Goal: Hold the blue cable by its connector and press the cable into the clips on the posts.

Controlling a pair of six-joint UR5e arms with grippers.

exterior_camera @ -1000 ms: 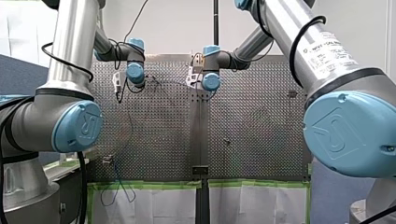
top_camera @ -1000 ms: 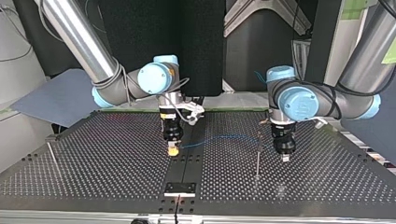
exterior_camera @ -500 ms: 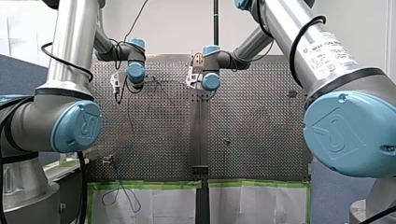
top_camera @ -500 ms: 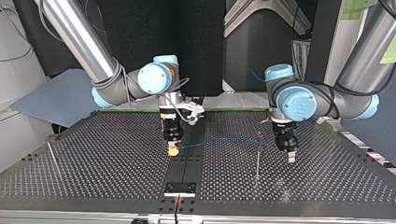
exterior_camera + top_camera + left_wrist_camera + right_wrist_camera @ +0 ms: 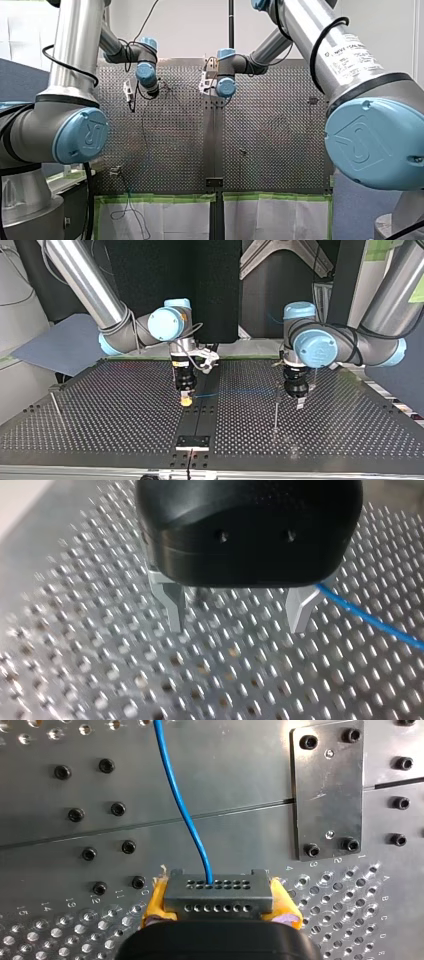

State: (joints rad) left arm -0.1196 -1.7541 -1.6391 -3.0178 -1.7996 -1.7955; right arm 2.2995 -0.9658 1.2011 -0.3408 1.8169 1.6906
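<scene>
The grey connector (image 5: 218,892) of the blue cable (image 5: 180,805) sits between the yellow pads of my right gripper (image 5: 218,896), which is shut on it. In the top view my right gripper (image 5: 185,400) hangs low over the table's middle seam. From it the blue cable (image 5: 235,390) runs across to a thin upright post (image 5: 275,407). My left gripper (image 5: 299,403) hovers just beside that post. Its metal fingers (image 5: 172,605) stand open over the perforated plate with nothing between them. The cable (image 5: 370,622) passes just outside one finger of my left gripper (image 5: 236,622).
A second thin post (image 5: 55,405) stands near the top view's left edge. A small bolted plate (image 5: 327,790) lies ahead of my right gripper, across the seam. The perforated table (image 5: 125,430) spreads all around both grippers.
My left gripper has turned at the wrist and shifted toward the post in the top view. My right gripper has stayed where it was, holding the connector.
</scene>
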